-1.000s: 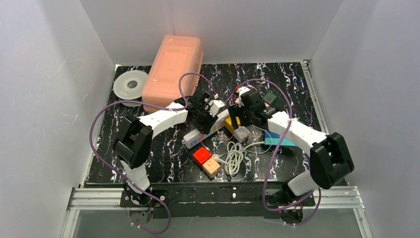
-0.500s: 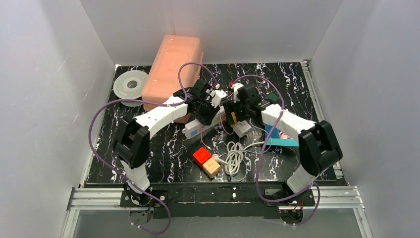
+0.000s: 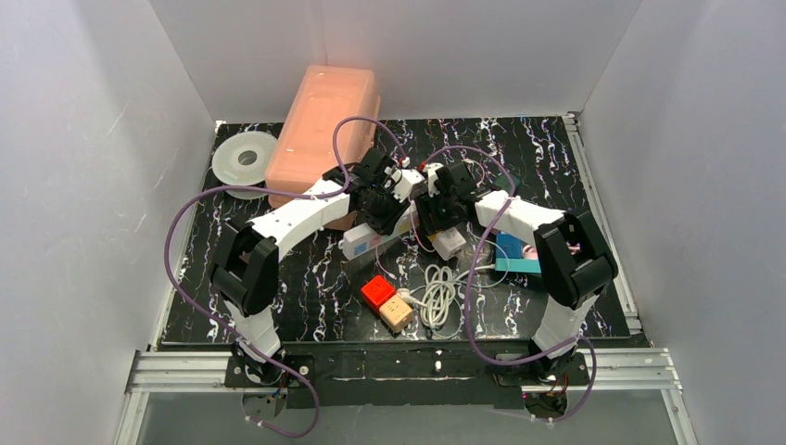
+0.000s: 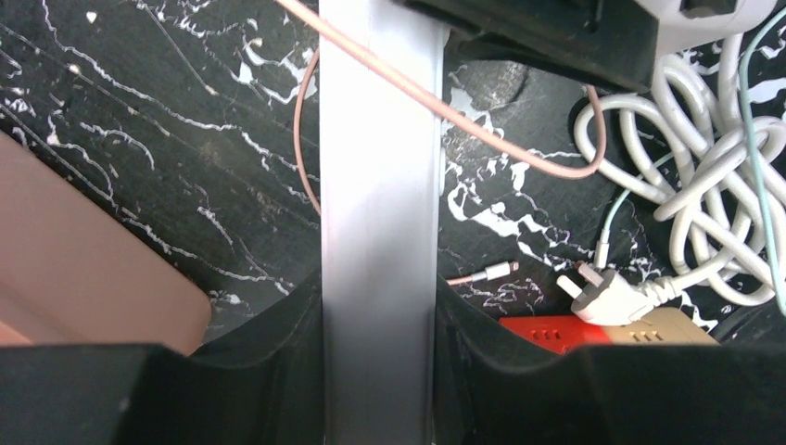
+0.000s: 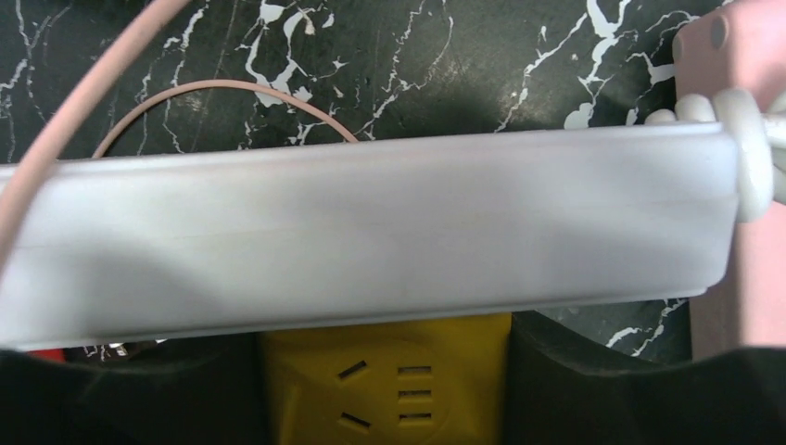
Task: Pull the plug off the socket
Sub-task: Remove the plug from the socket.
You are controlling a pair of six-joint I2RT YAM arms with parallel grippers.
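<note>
From above, you have the white power strip held up off the table. Its long axis runs on a diagonal, with the labelled end poking out on the near side of the left end effector. The other end runs beneath the right end effector, which hides part of the plug from this view. The two end effectors sit just beside each other over the strip. I judge that you are at the grasp step, with the pull not yet made.

In the left wrist view, the strip runs straight out from between the left fingers. They press flush on both long sides, so this end effector is pinching the strip and serves as your anchor.

In the right wrist view, the strip lies crosswise in front of the right end effector, with its cord leaving at the right end. The yellow plug sits between the right fingers, butted against the strip's nearer long face, and its slotted face points at the camera. I see no gap on either flank, so it looks pinched.

Next, you should draw the plug straight back toward the wrist, square to the strip's long axis. Keep the left hold firm so that the strip does not follow.
</note>
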